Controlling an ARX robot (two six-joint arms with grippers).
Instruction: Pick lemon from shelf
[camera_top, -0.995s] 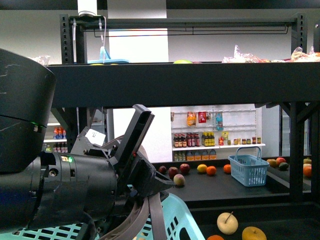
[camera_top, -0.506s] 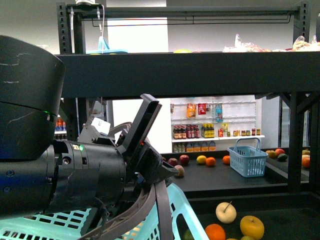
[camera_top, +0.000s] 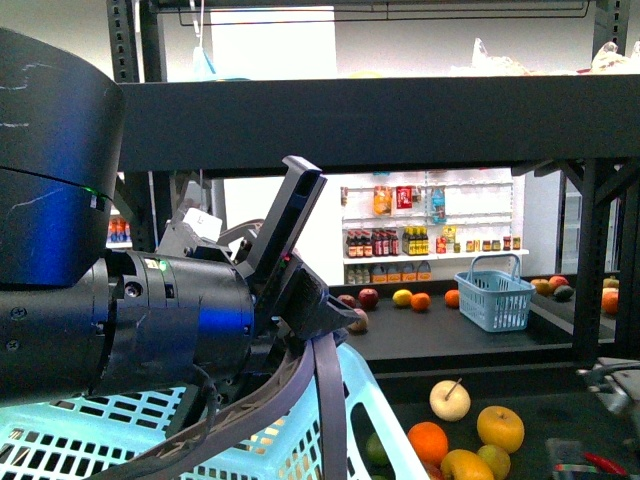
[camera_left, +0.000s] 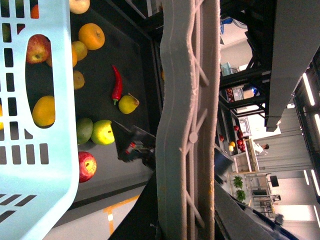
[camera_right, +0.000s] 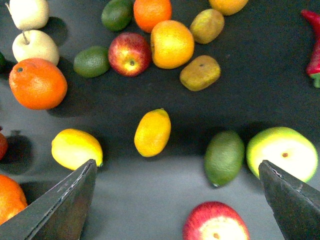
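Observation:
In the right wrist view the lemon (camera_right: 76, 148), pale bright yellow, lies on the dark deck of the shelf (camera_right: 150, 200), close to one fingertip. My right gripper (camera_right: 175, 200) hovers above the deck, open, with a lime and a red apple in view between its fingers (camera_right: 60, 205). It also shows at the lower right of the front view as the right gripper (camera_top: 612, 385). My left gripper (camera_top: 320, 320) is shut on the handle (camera_left: 187, 100) of the pale blue basket (camera_top: 330, 440), held in front of the black shelf (camera_top: 350, 120).
Around the lemon lie an orange-yellow oval fruit (camera_right: 152, 132), a lime (camera_right: 223, 157), a green-yellow apple (camera_right: 282, 152), a red apple (camera_right: 215, 232), an orange (camera_right: 37, 82), cream apples (camera_right: 35, 46) and a red chili (camera_right: 312, 47). A blue basket (camera_top: 495, 300) stands on the middle deck.
The shelf decks have slid upward in the front view, showing more fruit on the lower deck. My right gripper has come into view at the lower right.

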